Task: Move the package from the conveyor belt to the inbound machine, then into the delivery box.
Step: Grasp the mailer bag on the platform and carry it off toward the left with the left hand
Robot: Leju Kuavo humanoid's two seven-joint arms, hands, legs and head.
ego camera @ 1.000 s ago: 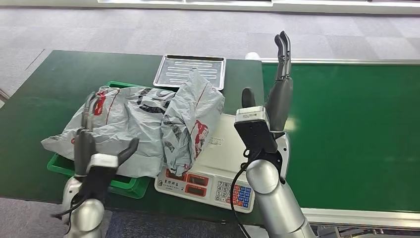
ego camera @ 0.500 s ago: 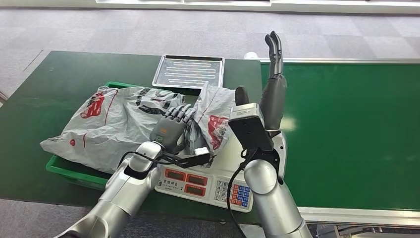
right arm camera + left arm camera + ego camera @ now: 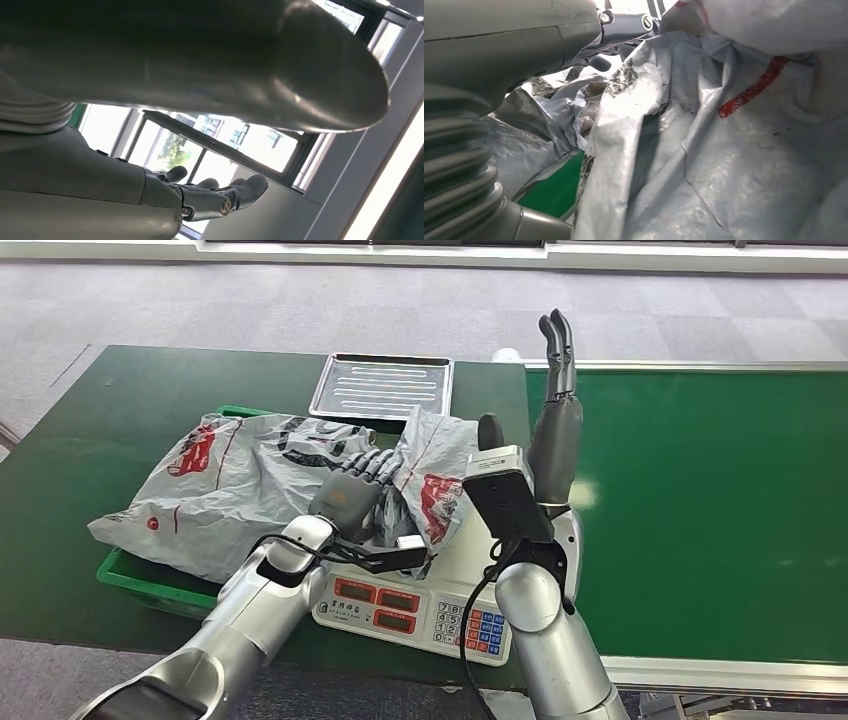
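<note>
A crumpled grey package point(image 3: 437, 475) with red print stands on the white scale point(image 3: 430, 595), the inbound machine. My left hand point(image 3: 352, 492) lies on the package's left side with its fingers point(image 3: 378, 464) open against a fold. The left wrist view shows the grey film point(image 3: 724, 150) pressed close against that hand point(image 3: 524, 45). My right hand point(image 3: 555, 430) is raised beside the scale with straight fingers pointing up, holding nothing; the right wrist view shows it point(image 3: 210, 197) against windows. The green delivery box point(image 3: 150, 585) sits left of the scale under a larger grey bag point(image 3: 235, 480).
A metal tray point(image 3: 381, 386) lies behind the box and scale. The green conveyor belt point(image 3: 700, 510) runs along the right, with a metal rail at its near edge. The dark green table point(image 3: 120, 400) extends to the left and back.
My left arm swung down from above the box to the package on the scale, which slumped lower. Over the last half second the hand stayed on it. The right hand barely moved.
</note>
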